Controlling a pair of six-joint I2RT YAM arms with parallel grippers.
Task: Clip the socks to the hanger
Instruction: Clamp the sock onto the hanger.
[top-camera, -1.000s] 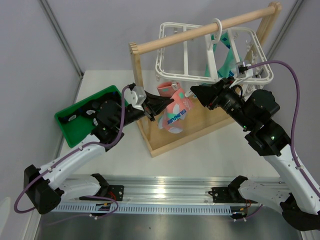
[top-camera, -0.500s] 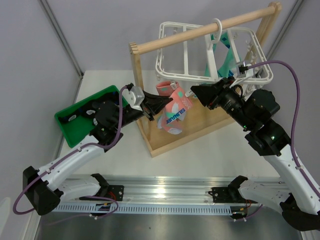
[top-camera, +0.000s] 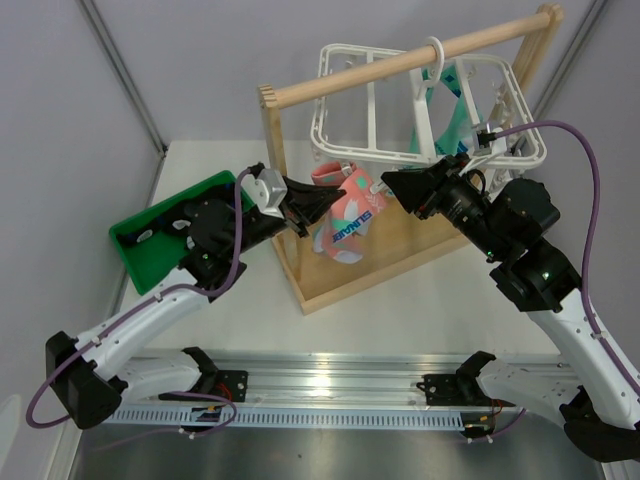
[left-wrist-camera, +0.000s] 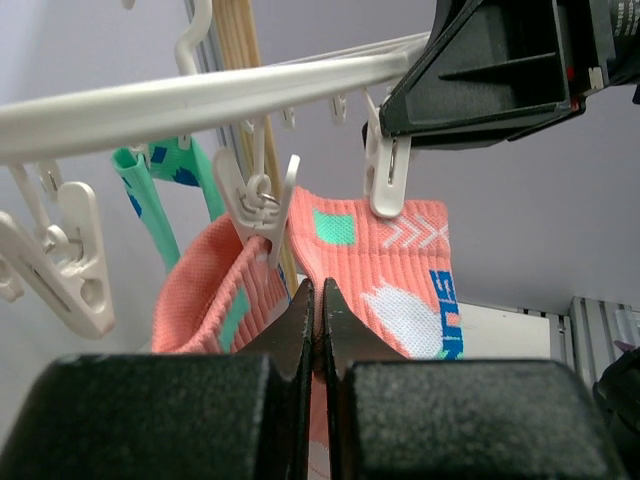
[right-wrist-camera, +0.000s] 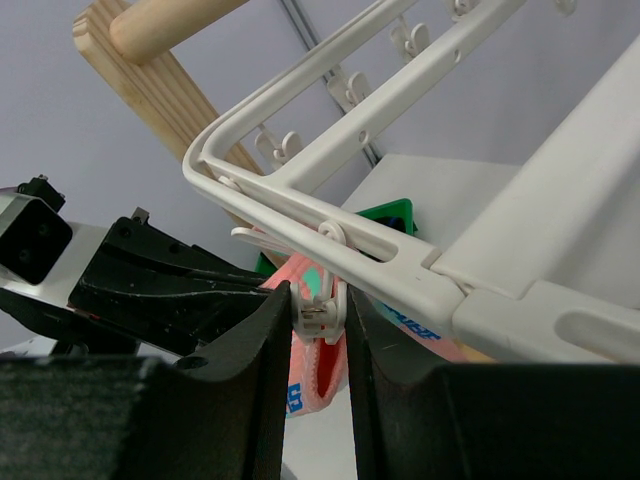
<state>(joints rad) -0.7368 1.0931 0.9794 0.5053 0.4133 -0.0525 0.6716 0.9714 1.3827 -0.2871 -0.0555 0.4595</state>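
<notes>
From above, we see the left gripper (top-camera: 300, 208) clamped on a salmon-pink sock (top-camera: 345, 222). It holds the sock up under the near rail of the white hanger (top-camera: 385, 153). The hanger hangs from the wooden rack (top-camera: 400, 62), which stands mid-table toward the far edge. The right gripper (top-camera: 392, 186) meets the same rail from the right side. A green bin (top-camera: 135, 258) sits by the table's left edge.

In the left wrist view, our fingers are pinched tight on the sock's ribbed cuff just below the rail. A clip (left-wrist-camera: 386, 170) hangs at the cuff's upper edge, its top inside the right gripper. We cannot tell whether it bites the fabric. A teal sock (left-wrist-camera: 140, 195) hangs behind.

In the right wrist view, the right fingers sit on either side of that clip, closed against it and seemingly squeezing.

We judge the sock light, soft and floppy, so it sags away from any grip. Taking it by the doubled cuff edge, close beside the clip, gives a firmer edge to feed in.
</notes>
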